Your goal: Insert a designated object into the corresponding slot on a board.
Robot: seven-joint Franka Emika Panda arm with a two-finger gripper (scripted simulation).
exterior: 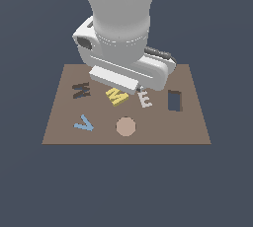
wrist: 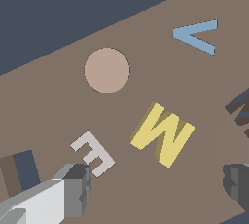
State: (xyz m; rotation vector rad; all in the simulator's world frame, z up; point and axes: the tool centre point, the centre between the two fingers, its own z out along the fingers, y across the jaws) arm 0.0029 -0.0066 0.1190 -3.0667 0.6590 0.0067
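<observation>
The yellow M-shaped object (exterior: 116,95) (wrist: 163,134) lies flat on the brown board (exterior: 163,130) (wrist: 155,77), near its middle. The dark M-shaped slot (exterior: 81,91) (wrist: 240,111) is on the board toward the exterior view's left of the yellow M, and the wrist view cuts it off at the picture's edge. My gripper (wrist: 156,188) hangs above the board, open, with nothing between its fingers (wrist: 75,189). The yellow M sits just beyond the gap between them. In the exterior view the arm's hand (exterior: 123,70) hides the fingertips.
Beside the yellow M lies a white E (exterior: 144,97) (wrist: 92,154). A light-blue V (exterior: 84,123) (wrist: 197,36) and a tan disc (exterior: 126,126) (wrist: 107,70) rest nearer the board's front edge. A dark rectangular cut-out (exterior: 174,100) (wrist: 26,169) lies toward the exterior view's right.
</observation>
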